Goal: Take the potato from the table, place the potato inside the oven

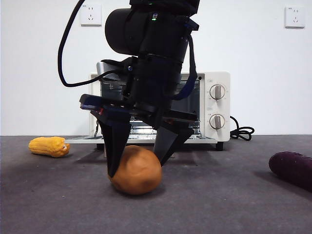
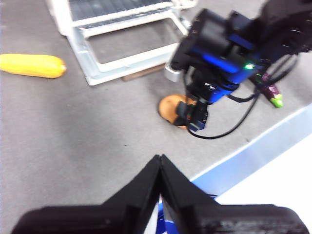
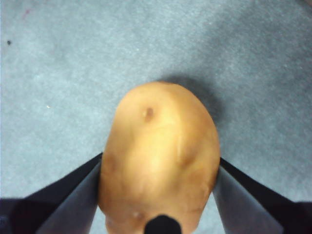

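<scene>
1. A plain white wall with two sockets backs a dark grey, faintly mottled counter (image 1: 234, 204); everything in play stands on that matte surface.

2. The potato (image 1: 136, 170) rests on the counter in front of the oven, an orange-brown ball with a smooth matte skin and a small dark spot on its upper face. It looks firm and solid, moderately heavy for its size, not fragile. The roundness is the likely difficulty: it could roll or squirt out if pinched off-centre.

3. The right hand (image 3: 158, 197) has one black jaw on each flank of the potato, at or very near the skin, about its widest part. The jaws stand spread to the potato's width; a firm grip is not yet evident, since the potato sits on the counter. Across that middle girth seems the right hold, with steady pressure.

4. The left hand (image 2: 160, 163) waits well apart, jaws pressed together with nothing between them.

5. The oven (image 1: 217, 105), cream-white with two knobs, stands behind the potato with its door folded down flat, rack visible inside.

6. A bumpy yellow vegetable (image 1: 48, 146) lies off to one side of the oven, and a dark purple vegetable (image 1: 292, 168) at the opposite edge, both clear of the grasp.
</scene>
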Motion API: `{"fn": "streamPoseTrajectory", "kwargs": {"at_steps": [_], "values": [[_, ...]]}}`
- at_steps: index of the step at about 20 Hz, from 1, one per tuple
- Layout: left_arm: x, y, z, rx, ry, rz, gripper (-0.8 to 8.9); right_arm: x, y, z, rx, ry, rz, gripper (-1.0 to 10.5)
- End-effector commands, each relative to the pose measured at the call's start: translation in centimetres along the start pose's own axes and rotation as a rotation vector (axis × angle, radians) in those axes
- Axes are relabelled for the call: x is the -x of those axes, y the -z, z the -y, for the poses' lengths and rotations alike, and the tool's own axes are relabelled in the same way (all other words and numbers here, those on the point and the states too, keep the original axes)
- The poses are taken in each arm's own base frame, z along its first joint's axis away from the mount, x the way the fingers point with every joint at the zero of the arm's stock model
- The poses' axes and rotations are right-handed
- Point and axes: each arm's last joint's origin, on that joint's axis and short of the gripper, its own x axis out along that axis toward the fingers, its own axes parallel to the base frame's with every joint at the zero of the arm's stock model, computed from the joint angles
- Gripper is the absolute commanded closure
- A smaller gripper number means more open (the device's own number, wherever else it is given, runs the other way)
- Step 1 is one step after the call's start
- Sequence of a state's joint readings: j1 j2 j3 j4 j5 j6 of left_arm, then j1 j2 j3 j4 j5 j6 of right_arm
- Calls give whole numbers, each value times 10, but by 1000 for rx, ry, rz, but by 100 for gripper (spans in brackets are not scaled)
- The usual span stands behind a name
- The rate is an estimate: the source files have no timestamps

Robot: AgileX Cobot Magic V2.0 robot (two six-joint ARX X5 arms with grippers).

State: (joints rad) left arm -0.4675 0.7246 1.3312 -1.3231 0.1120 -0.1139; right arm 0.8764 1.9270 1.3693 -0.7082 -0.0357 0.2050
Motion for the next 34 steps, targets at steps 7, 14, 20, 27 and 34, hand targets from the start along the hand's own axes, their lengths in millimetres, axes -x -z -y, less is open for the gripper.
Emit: {"fn": "streamPoseTrajectory", "kwargs": {"at_steps": [7,14,20,27,34], "values": [[-5,16,-2,-33,-2,-15,819,78,-35,-10,-6,-30,163,860],[-28,32,-6,-109,13,-110,819,115,-69,8,-41,170,450,858],[-30,31,-6,-155,15,-111,819,121,-85,62,-172,213,571,856],[-31,17,-5,-172,20,33,819,89,-96,95,-210,153,547,856],[-31,16,-5,-170,20,41,819,46,-108,105,-222,158,553,856]]}}
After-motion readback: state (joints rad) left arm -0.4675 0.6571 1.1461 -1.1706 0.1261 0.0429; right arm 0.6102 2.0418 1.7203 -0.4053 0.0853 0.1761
